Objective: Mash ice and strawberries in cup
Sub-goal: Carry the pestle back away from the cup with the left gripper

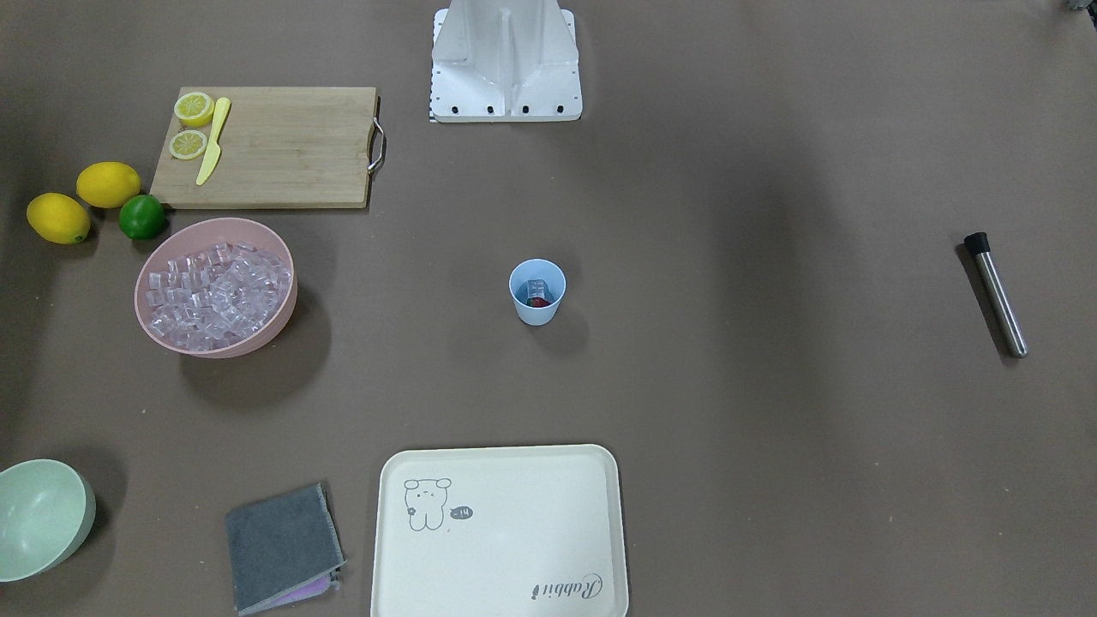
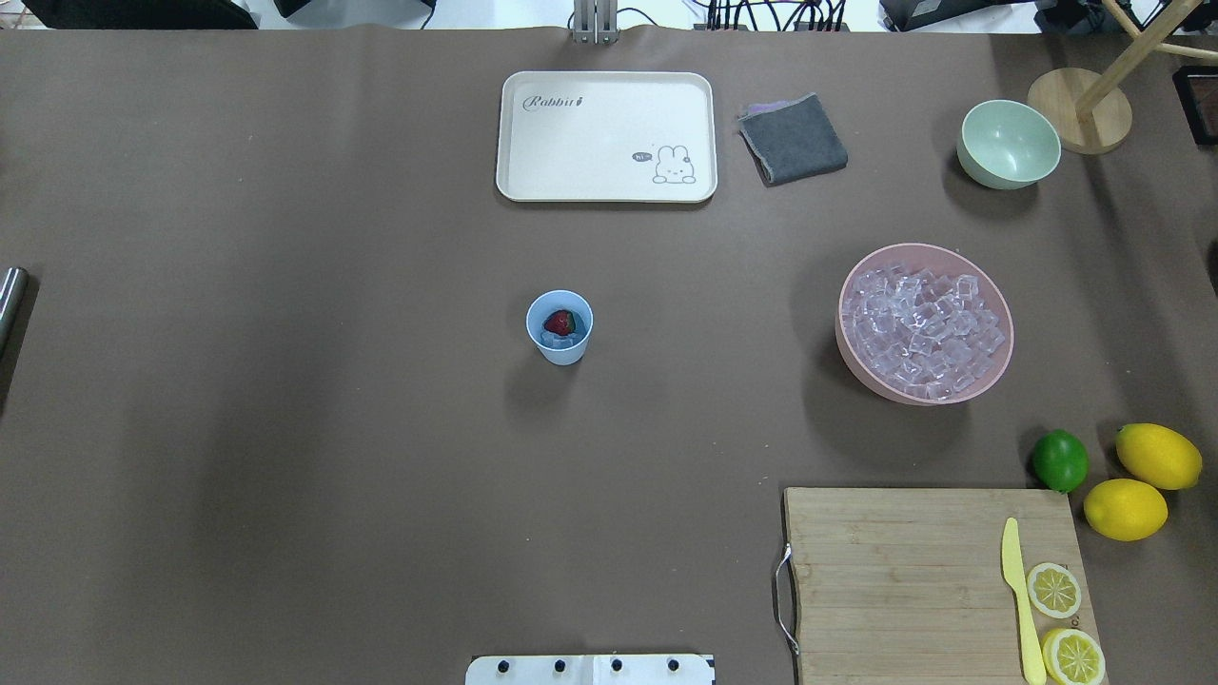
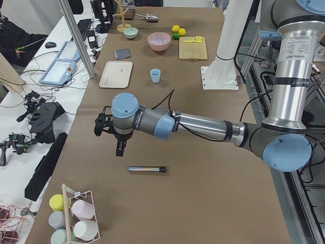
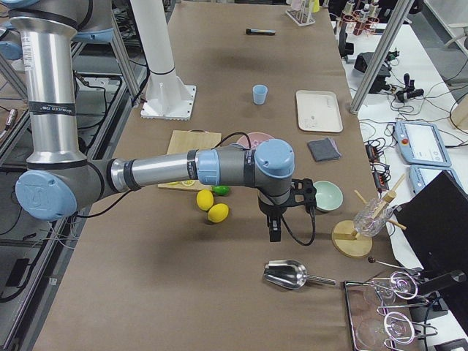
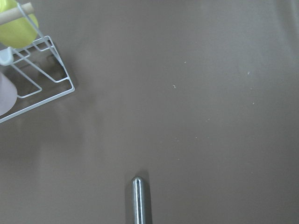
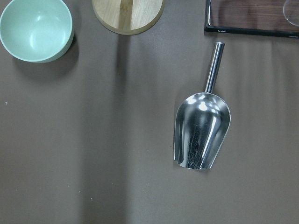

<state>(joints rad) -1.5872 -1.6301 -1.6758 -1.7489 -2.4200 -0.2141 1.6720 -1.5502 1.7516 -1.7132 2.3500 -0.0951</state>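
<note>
The light-blue cup (image 2: pixel 559 326) stands upright mid-table, also seen in the front view (image 1: pixel 537 291). Inside it lies a red strawberry (image 2: pixel 560 322) with a clear ice cube (image 1: pixel 536 286) beside it. More ice (image 2: pixel 923 328) fills the pink bowl (image 2: pixel 999 371). My left gripper (image 3: pixel 120 150) hangs above the table's left end, close to a steel muddler (image 3: pixel 147 169) with a black tip. My right gripper (image 4: pixel 274 234) hangs over the right end, above a steel scoop (image 6: pixel 201 135). I cannot tell whether either gripper is open or shut. Both are far from the cup.
A cream tray (image 2: pixel 514 181), a grey cloth (image 2: pixel 793 139) and a pale green bowl (image 2: pixel 1009 145) lie at the far edge. A cutting board (image 2: pixel 904 571) carries lemon halves and a yellow knife, with lemons and a lime (image 2: pixel 1060 459) beside it. A cup rack (image 5: pixel 42 84) stands past the muddler.
</note>
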